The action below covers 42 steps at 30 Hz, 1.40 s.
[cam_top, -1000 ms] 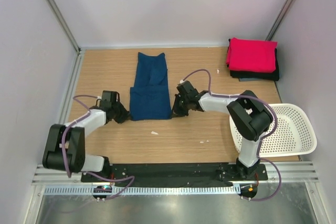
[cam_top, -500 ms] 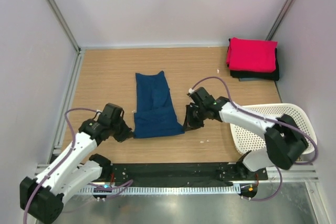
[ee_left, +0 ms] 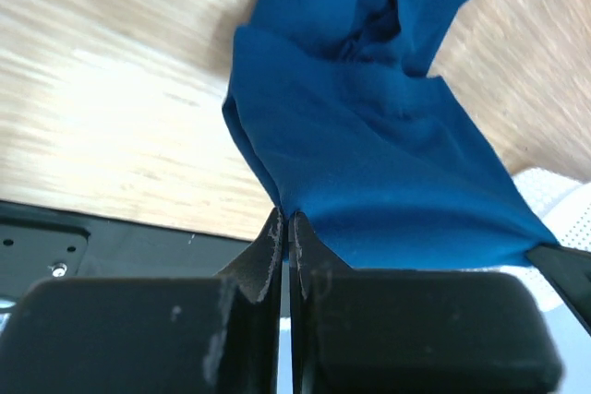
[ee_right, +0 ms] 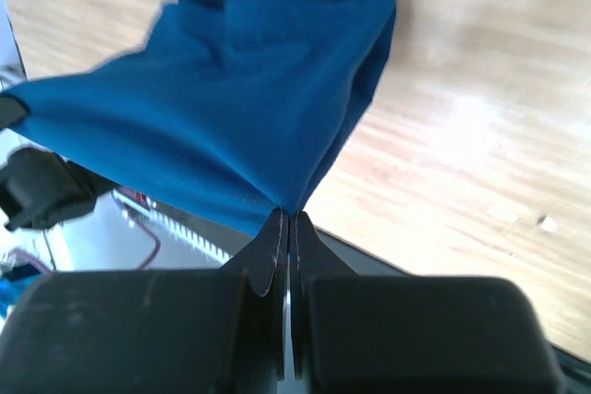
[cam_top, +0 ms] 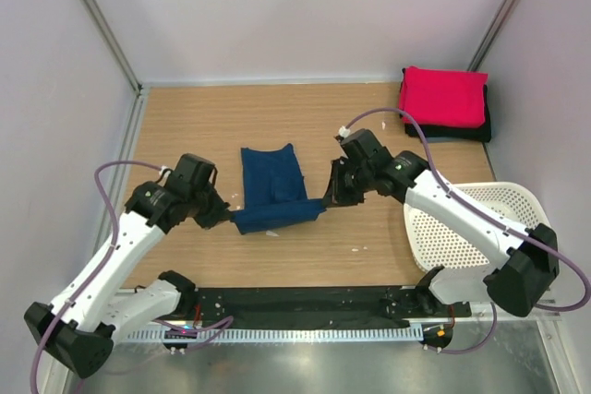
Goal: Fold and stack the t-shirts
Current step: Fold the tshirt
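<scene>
1. Firmly, the left gripper (cam_top: 229,218) is clamped on one near corner of the navy blue t-shirt (cam_top: 272,189). In the left wrist view its fingers (ee_left: 268,256) are pressed together, with a fold of blue cloth pinched at their tips.
2. The right gripper (cam_top: 325,202) grips the opposite near corner in the same way. The right wrist view shows its dark jaws closed tight on a point of the blue fabric.
3. Between the two grippers the shirt's near edge runs as a fairly straight band, lifted off the wooden table (cam_top: 185,126). Ahead of both sets of fingertips the cloth slopes down and away. Its far part lies creased on the wood, with a rumpled ridge near its middle.
4. Just nearer than the held edge, between the two arms, a few small pale scraps (cam_top: 271,233) lie on the wood.
5. Off to the right gripper's right and closer to the arm bases sits a white perforated basket (cam_top: 540,228). The right arm's forearm crosses above its rim.
6. Farther out, beyond the right gripper and to its right, a folded pink-red t-shirt (cam_top: 443,97) lies on top of a black t-shirt (cam_top: 452,132) at the far corner of the table. Both are well apart from the navy one.
</scene>
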{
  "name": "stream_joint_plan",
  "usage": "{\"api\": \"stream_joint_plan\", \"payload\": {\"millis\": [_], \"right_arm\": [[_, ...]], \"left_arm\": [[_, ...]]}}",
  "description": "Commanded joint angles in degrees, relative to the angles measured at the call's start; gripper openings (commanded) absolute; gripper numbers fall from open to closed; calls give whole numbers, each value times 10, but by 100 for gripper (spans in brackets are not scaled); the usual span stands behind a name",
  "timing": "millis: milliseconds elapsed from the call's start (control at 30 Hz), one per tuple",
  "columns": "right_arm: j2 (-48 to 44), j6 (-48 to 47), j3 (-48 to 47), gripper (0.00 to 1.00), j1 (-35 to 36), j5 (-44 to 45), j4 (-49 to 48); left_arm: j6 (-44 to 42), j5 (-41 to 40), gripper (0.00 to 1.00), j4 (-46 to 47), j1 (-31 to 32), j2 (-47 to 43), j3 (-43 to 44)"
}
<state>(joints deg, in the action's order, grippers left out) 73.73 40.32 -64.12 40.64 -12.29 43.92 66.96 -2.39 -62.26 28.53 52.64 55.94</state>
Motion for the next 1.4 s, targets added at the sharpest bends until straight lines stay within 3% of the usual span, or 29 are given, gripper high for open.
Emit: {"api": "stream_joint_plan", "payload": {"millis": [0,433,700,1100,1367], "right_arm": [[14,-36,-55,1,-14,74,35],[141,-84,-192,1,-63,60,5],[220,-90,-272,1,-81,77,23],[349,-79,-316,1,-111,90,-100],[442,-81,-393,1,-141,81,-110]], "left_arm": [[-22,-64,0,-3,-3,25,40],[-87,-24,0,128,-102,81,46],[-121,-6,0,187,-130,135,54],[-156,-2,0,318,-165,283,82],[-159,20,0,376,-189,377,114]]}}
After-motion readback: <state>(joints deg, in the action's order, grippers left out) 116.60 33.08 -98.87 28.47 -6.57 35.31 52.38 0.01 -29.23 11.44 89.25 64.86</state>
